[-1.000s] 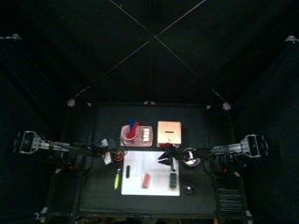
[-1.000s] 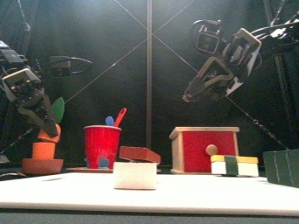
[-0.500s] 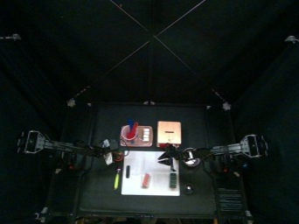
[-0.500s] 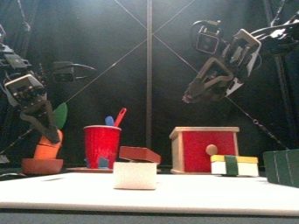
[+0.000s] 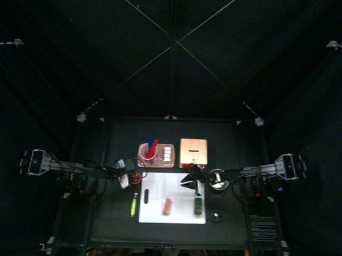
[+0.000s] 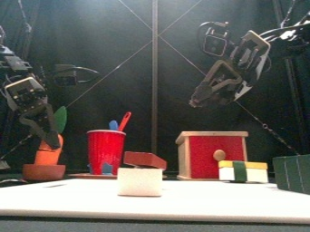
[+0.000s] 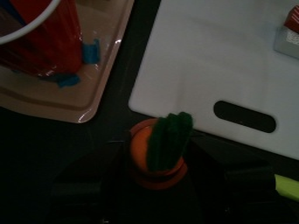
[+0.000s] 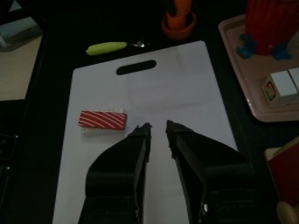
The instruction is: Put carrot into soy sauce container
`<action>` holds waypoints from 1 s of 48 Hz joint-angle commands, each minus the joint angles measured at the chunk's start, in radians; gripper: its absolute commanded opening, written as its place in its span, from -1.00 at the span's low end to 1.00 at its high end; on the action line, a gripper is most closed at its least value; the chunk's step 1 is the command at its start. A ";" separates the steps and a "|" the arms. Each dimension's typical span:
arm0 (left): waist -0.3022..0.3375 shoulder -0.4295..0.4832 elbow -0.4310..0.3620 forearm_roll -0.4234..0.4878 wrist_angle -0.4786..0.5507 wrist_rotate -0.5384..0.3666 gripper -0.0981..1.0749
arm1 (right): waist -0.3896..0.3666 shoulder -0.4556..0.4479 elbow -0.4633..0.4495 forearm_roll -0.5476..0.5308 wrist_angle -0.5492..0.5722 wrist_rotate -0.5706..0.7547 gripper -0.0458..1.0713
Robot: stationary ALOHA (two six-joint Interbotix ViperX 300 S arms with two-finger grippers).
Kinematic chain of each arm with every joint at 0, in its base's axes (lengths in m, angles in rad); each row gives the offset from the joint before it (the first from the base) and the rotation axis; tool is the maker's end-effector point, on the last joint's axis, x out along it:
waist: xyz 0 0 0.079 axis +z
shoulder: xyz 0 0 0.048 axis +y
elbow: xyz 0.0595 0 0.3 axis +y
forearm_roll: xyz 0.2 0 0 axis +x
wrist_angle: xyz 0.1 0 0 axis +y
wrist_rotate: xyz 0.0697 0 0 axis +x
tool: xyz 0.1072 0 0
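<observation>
Light falls from above onto the desk (image 6: 155,201), where the white cutting board glows bright against the dark black curtains (image 5: 80,70) all around. The left wrist view is dim and soft, with the white mat (image 7: 222,79) slightly glaring. The right wrist view is evenly lit and sharper.

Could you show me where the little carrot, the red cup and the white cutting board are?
carrot (image 7: 156,150), left wrist view, its orange body.
red cup (image 6: 105,149), front view, middle of its side.
white cutting board (image 8: 152,96), right wrist view, bare surface near the handle slot.
</observation>
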 commanded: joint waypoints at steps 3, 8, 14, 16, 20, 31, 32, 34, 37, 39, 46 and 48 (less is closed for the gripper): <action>-0.002 -0.014 -0.014 -0.002 -0.009 0.002 0.63 | -0.002 -0.009 -0.020 0.003 -0.003 0.002 0.22; 0.000 -0.032 -0.012 -0.002 -0.018 0.002 0.70 | -0.002 -0.006 -0.021 0.005 -0.003 0.002 0.22; -0.002 -0.049 -0.012 0.000 -0.015 0.003 0.76 | -0.003 -0.006 -0.023 0.005 -0.003 0.002 0.22; 0.000 -0.054 -0.011 0.002 -0.012 0.003 0.78 | -0.003 -0.006 -0.023 0.005 -0.003 0.002 0.22; 0.002 -0.058 -0.014 0.002 -0.009 0.003 0.78 | -0.002 -0.006 -0.023 0.006 -0.005 0.002 0.22; 0.006 -0.078 -0.032 0.021 -0.008 0.005 0.78 | -0.003 -0.003 -0.023 0.005 -0.003 0.002 0.22; 0.006 -0.083 -0.034 0.026 -0.008 0.005 0.78 | -0.003 -0.003 -0.023 0.006 -0.005 0.002 0.22; 0.006 -0.092 -0.041 0.038 -0.008 0.005 0.78 | -0.003 -0.003 -0.023 0.006 -0.003 0.002 0.22; 0.008 -0.107 -0.052 0.055 -0.008 0.005 0.78 | -0.003 -0.003 -0.023 0.006 -0.003 0.002 0.22; 0.008 -0.120 -0.058 0.071 -0.002 0.005 0.78 | -0.003 -0.002 -0.023 0.006 -0.003 0.002 0.22; 0.014 -0.190 -0.086 0.137 0.044 0.005 0.78 | -0.003 -0.003 -0.021 0.005 -0.003 0.002 0.22; 0.014 -0.215 -0.095 0.146 0.049 0.005 0.78 | -0.003 -0.003 -0.021 0.006 -0.003 0.002 0.22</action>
